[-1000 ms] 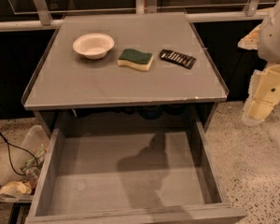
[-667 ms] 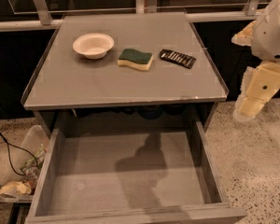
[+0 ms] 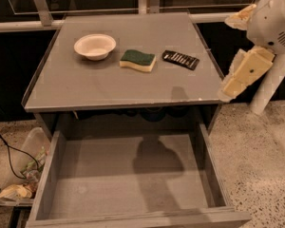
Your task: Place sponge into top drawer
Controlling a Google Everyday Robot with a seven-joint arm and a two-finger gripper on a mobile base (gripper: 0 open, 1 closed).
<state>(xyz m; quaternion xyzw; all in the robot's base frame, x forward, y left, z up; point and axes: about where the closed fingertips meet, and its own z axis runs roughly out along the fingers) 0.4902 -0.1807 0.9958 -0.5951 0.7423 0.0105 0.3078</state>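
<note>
The arm swings in from the right, and the gripper [image 3: 231, 86] now sits just off the right edge of the cabinet top [image 3: 114, 87], closer to it than a second ago. It hangs well above surface height, tip angled down and to the left. Clenched or released? Released.

The sponge [image 3: 138, 60] hasn't budged. It lies flat on the cabinet top, green side up, near the middle, well to the left of the gripper and apart from it. Between the two lies a flat black ridged object [image 3: 180, 59], just right of the sponge. A white bowl [image 3: 95, 46] stands to the sponge's left.

Below, the top drawer [image 3: 128, 189] is pulled wide open toward the camera, its grey bottom bare, a shadow falling across the middle.
</note>
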